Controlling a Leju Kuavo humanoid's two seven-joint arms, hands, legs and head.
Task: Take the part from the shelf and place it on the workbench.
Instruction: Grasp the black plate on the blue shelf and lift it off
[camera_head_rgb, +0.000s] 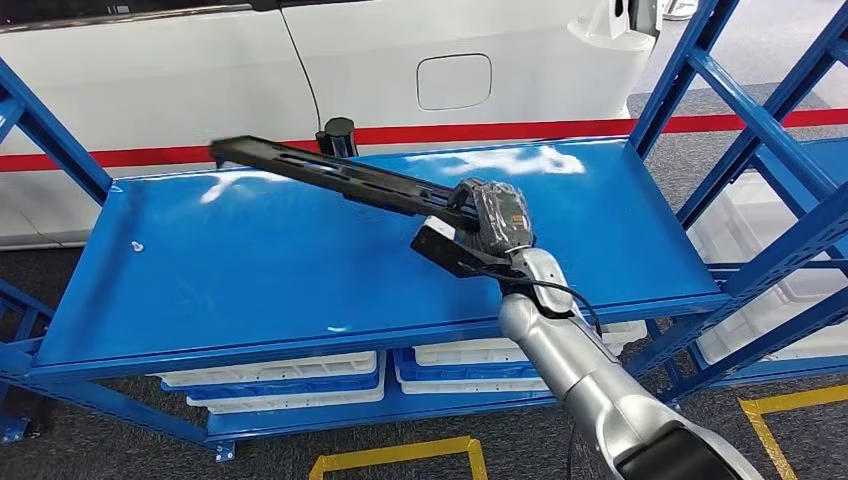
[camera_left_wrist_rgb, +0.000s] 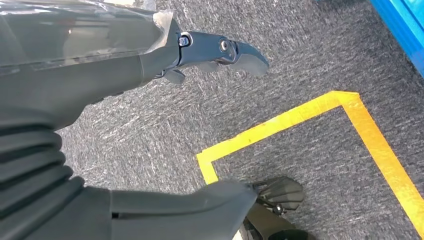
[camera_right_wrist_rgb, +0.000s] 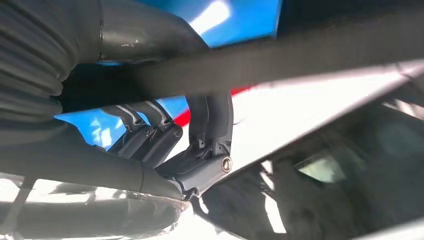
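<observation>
A long black slotted part (camera_head_rgb: 330, 172) hangs above the blue shelf (camera_head_rgb: 250, 270), tilted, its far end toward the back left. My right hand (camera_head_rgb: 492, 222) grips its near end over the shelf's right half. In the right wrist view the dark fingers (camera_right_wrist_rgb: 210, 125) curl around the black bar (camera_right_wrist_rgb: 300, 55), which crosses the picture. My left hand (camera_left_wrist_rgb: 150, 60) hangs over the grey carpet, its fingers apart and nothing in them.
Blue uprights and braces (camera_head_rgb: 740, 130) stand at the shelf's right. White trays (camera_head_rgb: 280, 380) lie on the lower level. A white car body (camera_head_rgb: 400, 60) stands behind the shelf. Yellow tape (camera_left_wrist_rgb: 310, 110) marks the carpet.
</observation>
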